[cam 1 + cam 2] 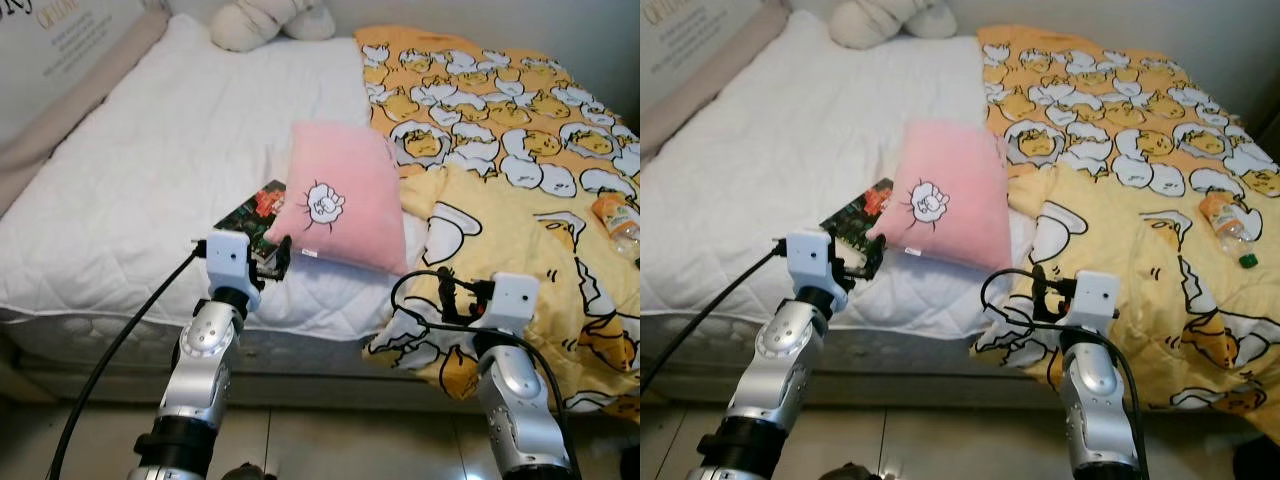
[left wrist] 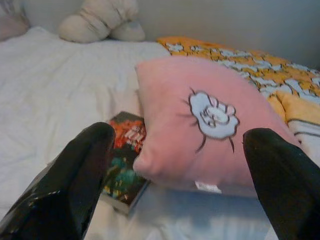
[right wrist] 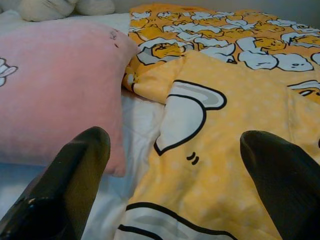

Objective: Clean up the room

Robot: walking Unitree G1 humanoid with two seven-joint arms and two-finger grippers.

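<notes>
My left gripper (image 2: 180, 165), wide open and empty, lines up on the square pink plush pillow (image 1: 340, 200), which half covers a glossy colourful book (image 1: 255, 210). My right gripper (image 3: 175, 175), also open and empty, faces the crumpled yellow cartoon-print blanket (image 1: 510, 230).

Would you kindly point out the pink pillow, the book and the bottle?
pink pillow (image 1: 340, 200), left eye view, its middle.
book (image 2: 125, 160), left wrist view, its cover.
bottle (image 1: 1225, 225), right eye view, its body.

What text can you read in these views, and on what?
Wall sign: lines of print, too small and blurred to read.
Book: cover lettering, blurred, unreadable.
Bottle: orange label, too small to read.
Pillow: a drawn figure, no words.
Blanket: cartoon print, no readable words.
</notes>
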